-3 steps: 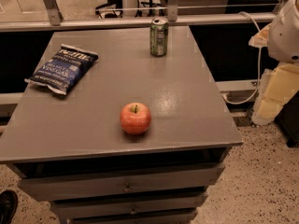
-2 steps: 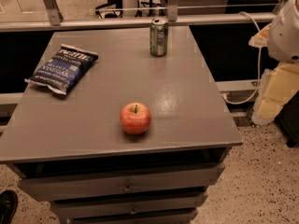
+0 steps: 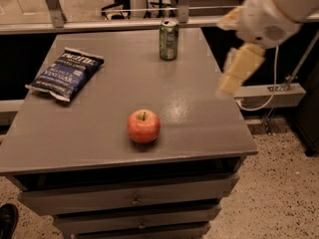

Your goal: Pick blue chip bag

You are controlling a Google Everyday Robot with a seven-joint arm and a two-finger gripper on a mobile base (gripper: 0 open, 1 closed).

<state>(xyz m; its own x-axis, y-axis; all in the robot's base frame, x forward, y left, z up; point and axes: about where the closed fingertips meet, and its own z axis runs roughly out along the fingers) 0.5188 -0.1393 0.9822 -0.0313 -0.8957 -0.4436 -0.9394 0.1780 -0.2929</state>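
Note:
The blue chip bag lies flat at the back left of the grey table, dark navy with white lettering that includes "VINEGAR". My gripper hangs from the white arm at the upper right, above the table's right edge. It is far to the right of the bag and holds nothing that I can see.
A red apple stands near the table's front middle. A green drink can stands upright at the back middle. The table has drawers below. A metal rail and cables run behind and to the right.
The arm and gripper have swung left, from beside the table to over its right edge. The bag, apple and can have not moved.

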